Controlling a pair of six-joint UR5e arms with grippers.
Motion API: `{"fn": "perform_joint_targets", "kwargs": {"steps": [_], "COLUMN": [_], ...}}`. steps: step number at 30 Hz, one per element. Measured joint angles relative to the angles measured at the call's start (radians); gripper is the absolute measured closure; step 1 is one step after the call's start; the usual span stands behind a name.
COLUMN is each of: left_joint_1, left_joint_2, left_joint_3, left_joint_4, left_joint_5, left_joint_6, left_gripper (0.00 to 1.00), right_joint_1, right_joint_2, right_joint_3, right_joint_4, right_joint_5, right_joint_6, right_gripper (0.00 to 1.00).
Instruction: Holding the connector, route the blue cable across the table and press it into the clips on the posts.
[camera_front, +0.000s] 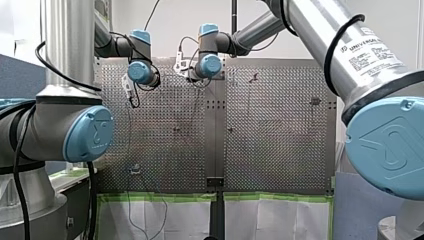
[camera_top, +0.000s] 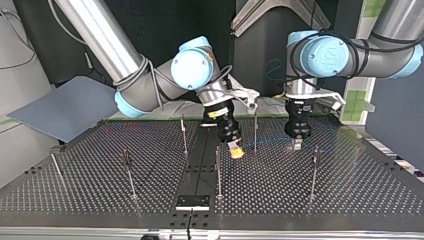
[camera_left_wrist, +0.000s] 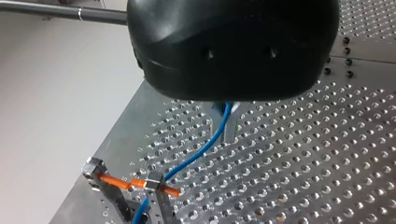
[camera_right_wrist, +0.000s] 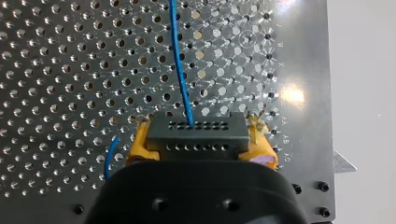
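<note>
Perforated metal formed the table (camera_top: 350, 190), and thin upright posts (camera_top: 218, 172) stood on it, well apart from one another. My right hand (camera_right_wrist: 200, 140) was closed on the connector (camera_right_wrist: 196, 130), a dark grey block with rows of small holes, pinched between yellow pads (camera_right_wrist: 140, 145). From the connector the blue cable (camera_right_wrist: 180, 60) ran straight ahead over the table. In the top view that hand hung low near the table's middle, just beside a post. My left hand (camera_top: 297, 145) hung on the far side of that post, toward the view's right. In the left wrist view its metal fingers (camera_left_wrist: 232, 129) were closed around the blue cable. From them the cable curved down to a clip (camera_left_wrist: 152, 183) near the table's edge, where an orange bar (camera_left_wrist: 119, 181) joined two small metal blocks.
</note>
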Motion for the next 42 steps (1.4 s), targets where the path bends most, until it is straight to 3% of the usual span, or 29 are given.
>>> {"fn": "perform_joint_targets", "kwargs": {"steps": [11, 20, 26, 32, 42], "left_joint_1": [-0.007, -0.020, -0.028, -0.028, -0.022], "left_joint_2": [0.000, -0.004, -0.041, -0.085, -0.150], "left_joint_3": [-0.025, -0.081, -0.127, -0.154, -0.202], "left_joint_4": [0.007, 0.060, 0.099, 0.126, 0.210], "left_joint_5": [-0.039, -0.038, -0.051, -0.073, -0.049], "left_joint_6": [0.000, -0.003, -0.001, 0.002, -0.006], "left_gripper": [1.00, 1.00, 1.00, 1.00, 1.00], "right_joint_1": [0.000, 0.007, 0.020, 0.023, 0.006], "right_joint_2": [0.001, 0.022, 0.055, 0.075, 0.078], "right_joint_3": [0.003, 0.006, 0.007, 0.037, 0.118], "right_joint_4": [0.002, 0.005, 0.025, 0.043, 0.026], "right_joint_5": [0.001, 0.000, 0.000, 0.006, 0.007], "right_joint_6": [0.011, 0.017, 0.015, 0.017, 0.018], "right_gripper": [1.00, 1.00, 1.00, 1.00, 1.00]}}
